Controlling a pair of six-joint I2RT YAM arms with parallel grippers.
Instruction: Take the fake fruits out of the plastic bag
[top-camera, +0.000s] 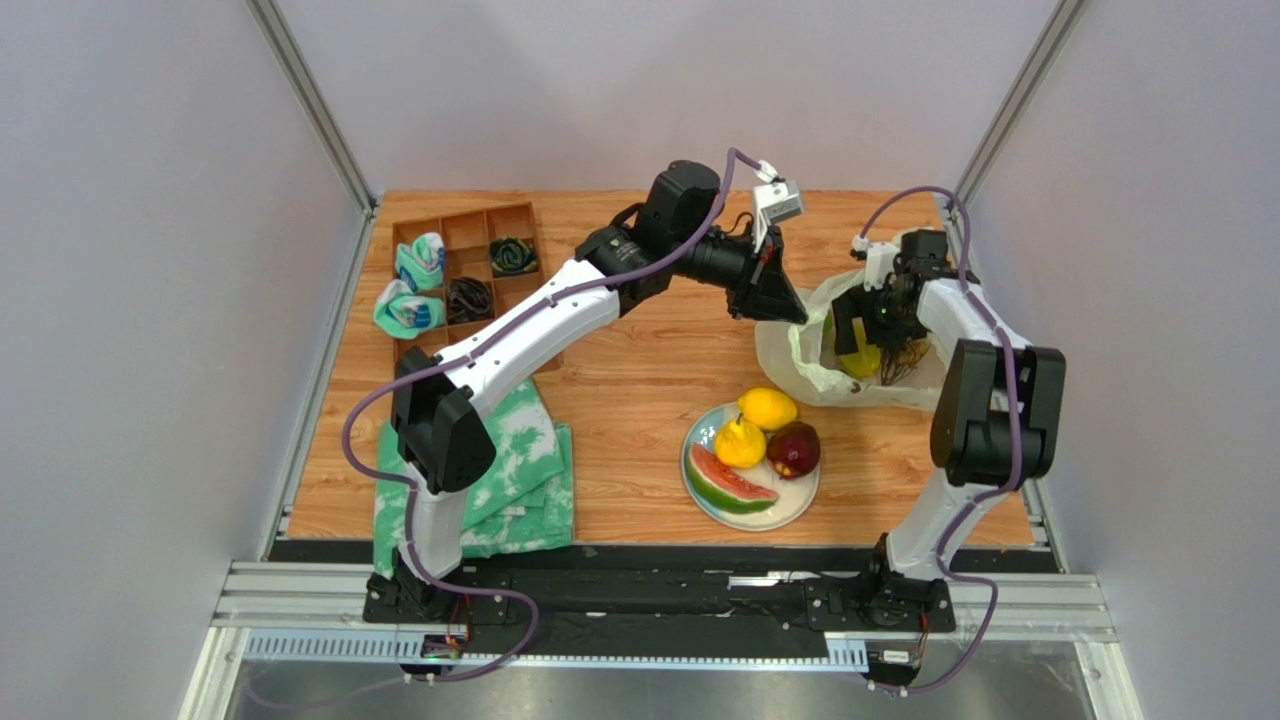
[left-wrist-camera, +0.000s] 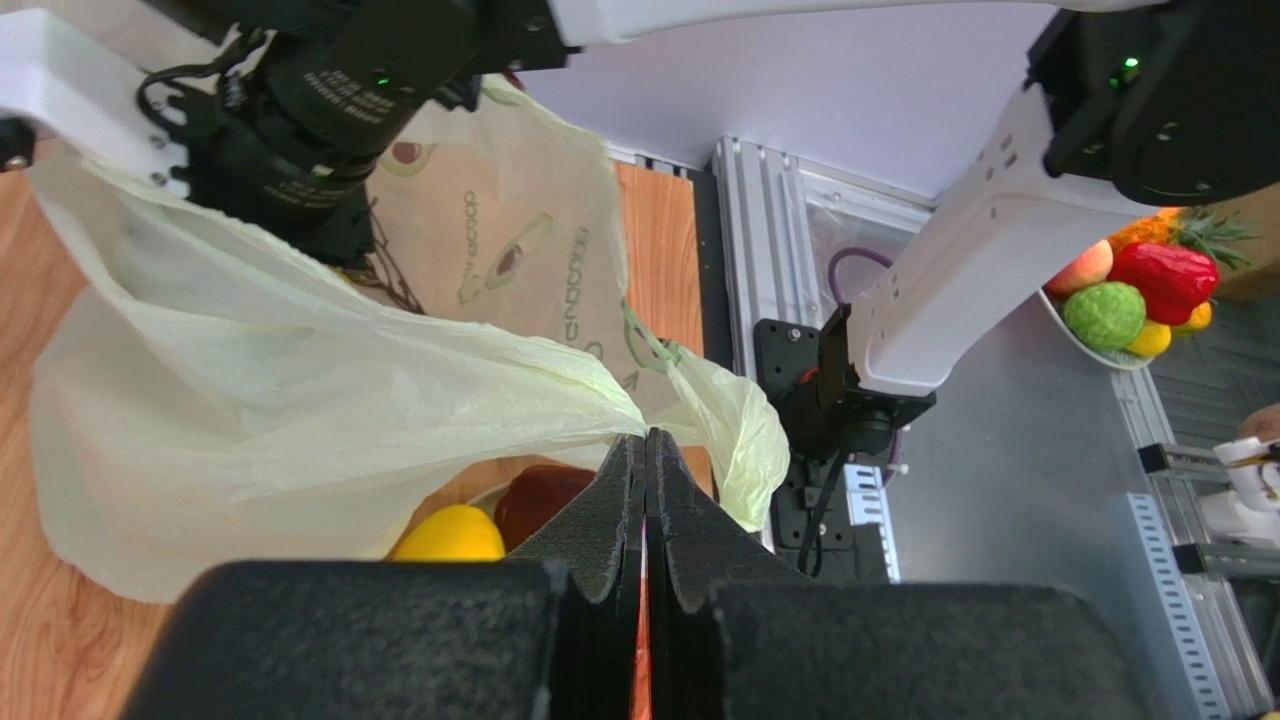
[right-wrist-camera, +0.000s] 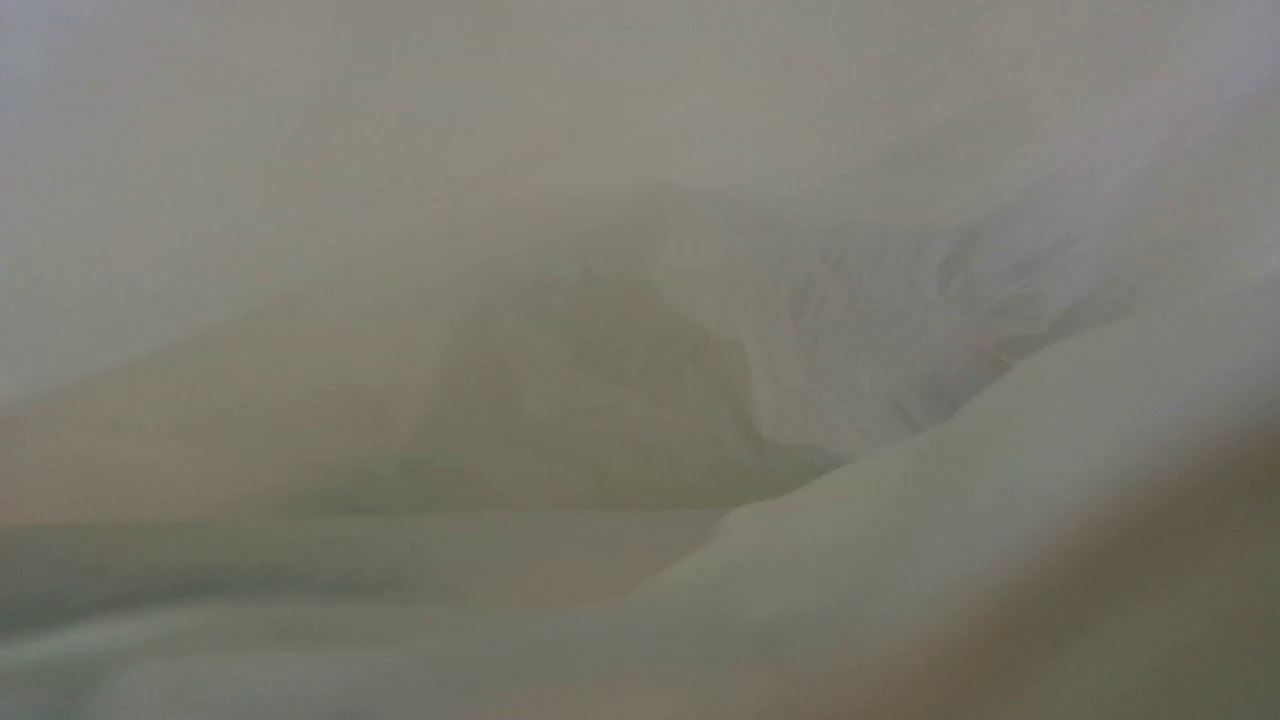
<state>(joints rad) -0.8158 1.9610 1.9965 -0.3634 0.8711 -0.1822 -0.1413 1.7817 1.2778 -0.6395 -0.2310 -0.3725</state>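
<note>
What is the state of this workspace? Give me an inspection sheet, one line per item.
Surface: wooden table.
Job's things: lemon, pear, apple, watermelon slice on the plate; plastic bag at right rear holds a yellow-green fruit and a brown bunch.
Clutter: folded cloth; compartment tray with rolled cloths and black coils.
End effectors: left end effector shut on the bag's rim; right end effector inside the bag, jaws hidden.
Cables: purple cables along both arms.
Surroundings: pale enclosure walls; metal rail at near edge.
</note>
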